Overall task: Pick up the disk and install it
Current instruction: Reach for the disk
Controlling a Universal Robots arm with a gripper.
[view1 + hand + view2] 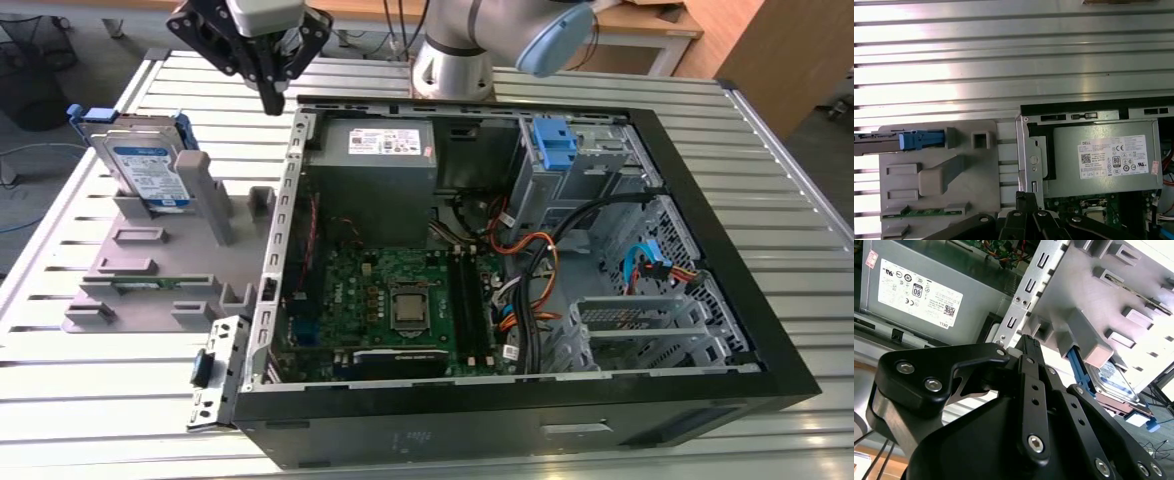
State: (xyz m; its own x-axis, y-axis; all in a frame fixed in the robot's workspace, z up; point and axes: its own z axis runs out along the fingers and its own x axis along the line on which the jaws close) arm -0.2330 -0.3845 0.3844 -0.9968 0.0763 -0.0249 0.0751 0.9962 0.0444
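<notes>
Your gripper [274, 100] hangs clenched on nothing by a corner of the computer case [534, 405]; the disk [144, 165] stands upright in the grey holder [147, 275], apart

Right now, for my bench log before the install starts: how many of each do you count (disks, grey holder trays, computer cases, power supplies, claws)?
disk: 1
grey holder tray: 1
open computer case: 1
power supply: 1
claw: 1
Total: 5
</notes>
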